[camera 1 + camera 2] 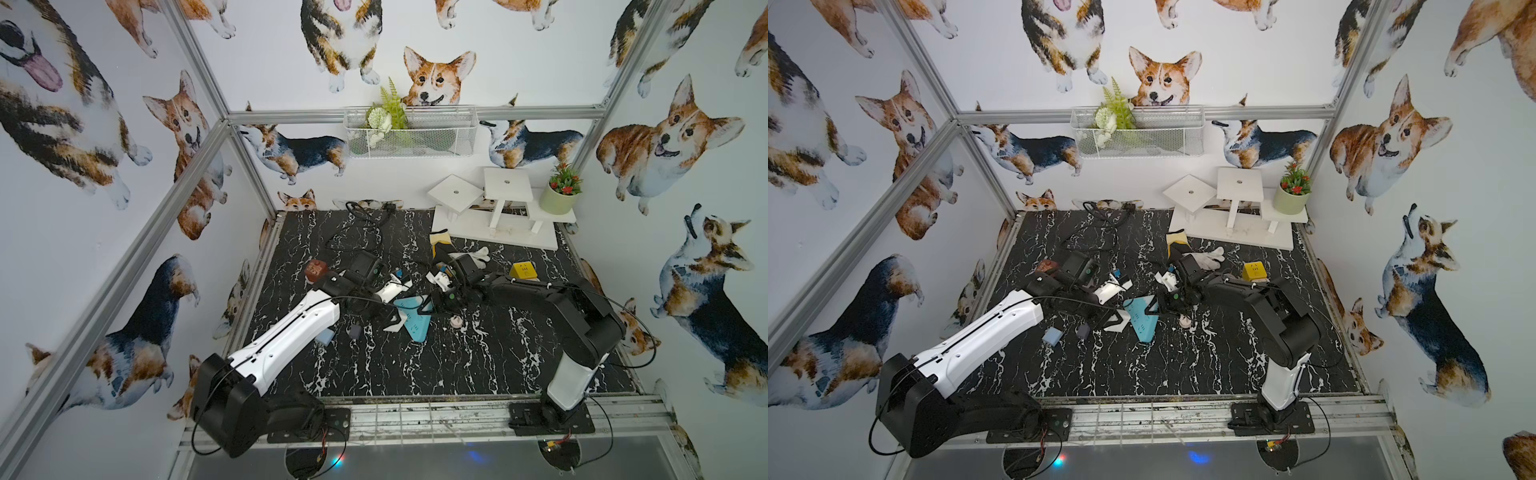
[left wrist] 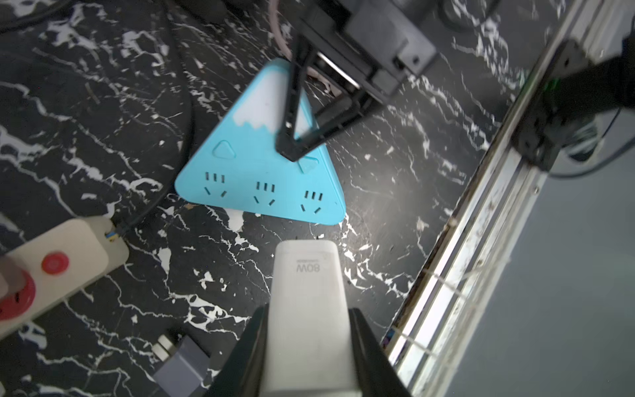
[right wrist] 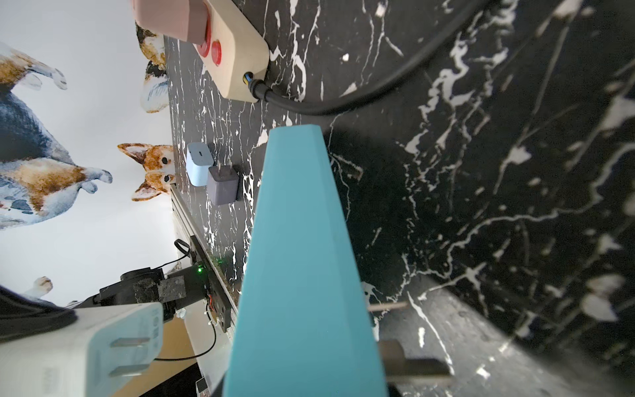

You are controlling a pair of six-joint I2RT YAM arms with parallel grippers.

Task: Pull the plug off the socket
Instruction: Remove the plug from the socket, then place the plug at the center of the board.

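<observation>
Plug (image 2: 305,302), white, marked 80W, is clamped between the left gripper (image 2: 307,311) fingers (image 2: 360,330), one finger flat on each side of the body. Its free end sticks out past the fingertips toward the socket (image 2: 254,172). In the right wrist view the plug (image 3: 86,354) is seen with both prongs bare, well apart from the socket (image 3: 302,257).

The socket, a blue triangle with a white tip, is pinched by the right gripper (image 2: 292,151). The fingers are closed on the slab's thickness, one on the outlet face and the other behind it. One right finger (image 3: 412,369) is seen blurred against the slab's far side; the other cannot be made out there. The socket lies just beyond the left fingertips, not touching the plug. It is seen between both arms in both top views (image 1: 415,322) (image 1: 1144,322).

Off to one side of the left fingers are a beige strip with red button (image 2: 58,264) and a grey adapter (image 2: 185,364) on the marble table (image 2: 412,103). A light-blue adapter (image 3: 197,163) lies near the grey one.
</observation>
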